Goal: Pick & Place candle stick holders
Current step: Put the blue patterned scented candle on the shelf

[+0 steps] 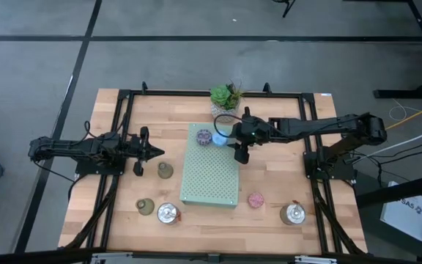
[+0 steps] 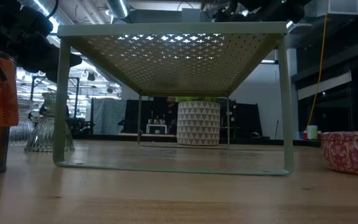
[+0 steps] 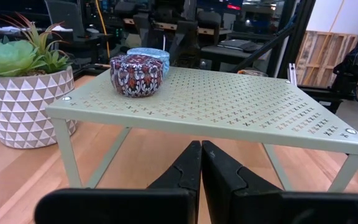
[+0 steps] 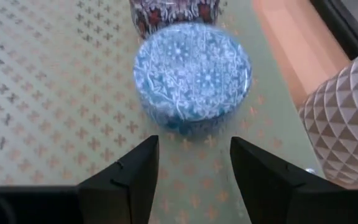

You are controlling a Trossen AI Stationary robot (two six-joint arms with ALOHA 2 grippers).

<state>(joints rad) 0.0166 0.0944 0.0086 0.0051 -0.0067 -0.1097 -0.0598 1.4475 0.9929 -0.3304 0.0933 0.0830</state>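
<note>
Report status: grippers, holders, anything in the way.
Right gripper open, just right of blue holder on green rack. Purple holder beside it. Left gripper shut, waiting at rack's left. Nothing blocking.

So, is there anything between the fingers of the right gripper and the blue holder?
No. In the right wrist view only bare shelf surface separates the open right gripper from the blue holder, which stands free on the shelf.

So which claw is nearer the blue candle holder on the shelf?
Right. The right claw stands open just beside the blue holder on the green shelf; the left claw is shut, off the shelf's left side.
</note>
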